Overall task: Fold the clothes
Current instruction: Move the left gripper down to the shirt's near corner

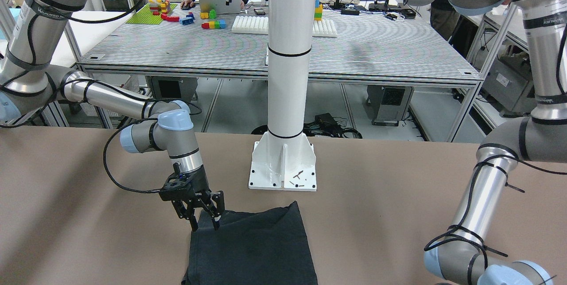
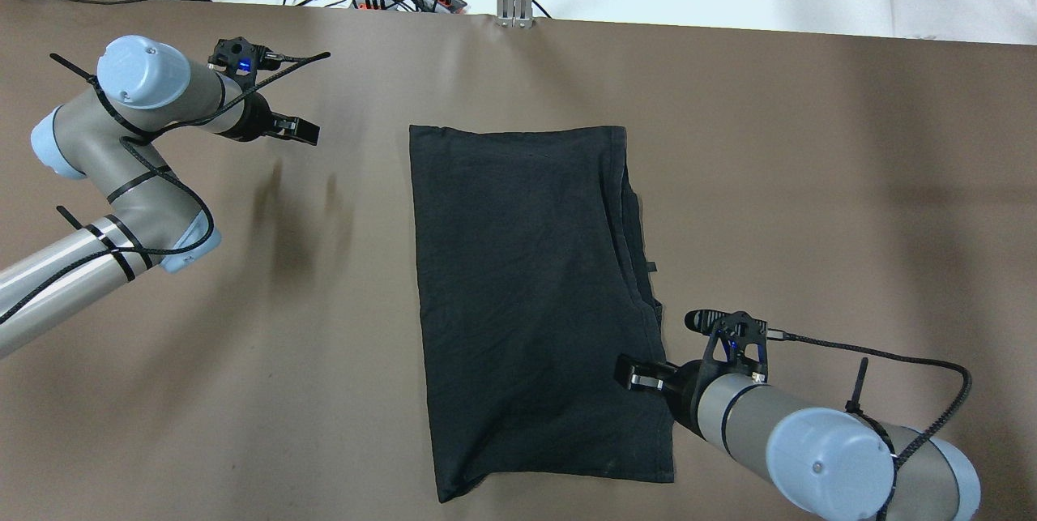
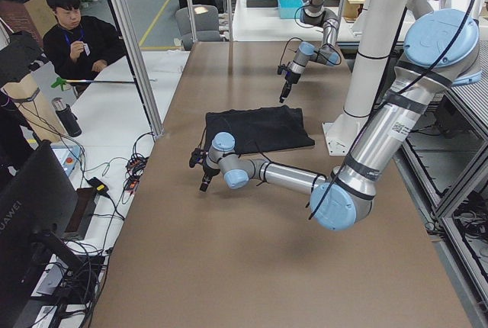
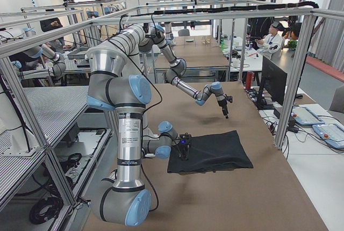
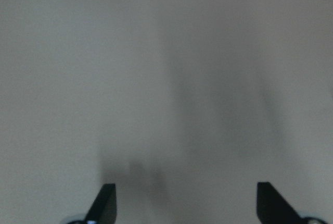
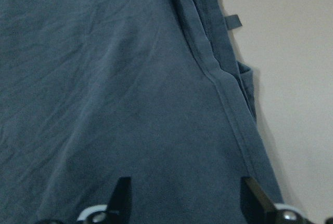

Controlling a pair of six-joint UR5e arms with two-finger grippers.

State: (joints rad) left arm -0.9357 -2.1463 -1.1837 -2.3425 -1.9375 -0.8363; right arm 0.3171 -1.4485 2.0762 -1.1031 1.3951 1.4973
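The black garment (image 2: 527, 286) lay flat near the middle of the brown table (image 2: 810, 181), just in front of the white pillar's base (image 1: 283, 167), with several hemmed layers stacked unevenly along its edge on the robot's right. The chief hazard noted was at that edge: should the right gripper (image 1: 205, 222) close there, it might take only the top layer or an odd number of them, and the thin cloth could slip or drag askew, leaving a crooked fold. A lift from one point only would likely bunch the fabric, as the left gripper (image 2: 296, 130) was well apart from it. The right arm reached low over the garment's near right edge, wrist angled down, jaws apart and both inside the hem; contact with the cloth could not be confirmed. The left arm was bent over bare table, jaws likewise apart and holding nothing.
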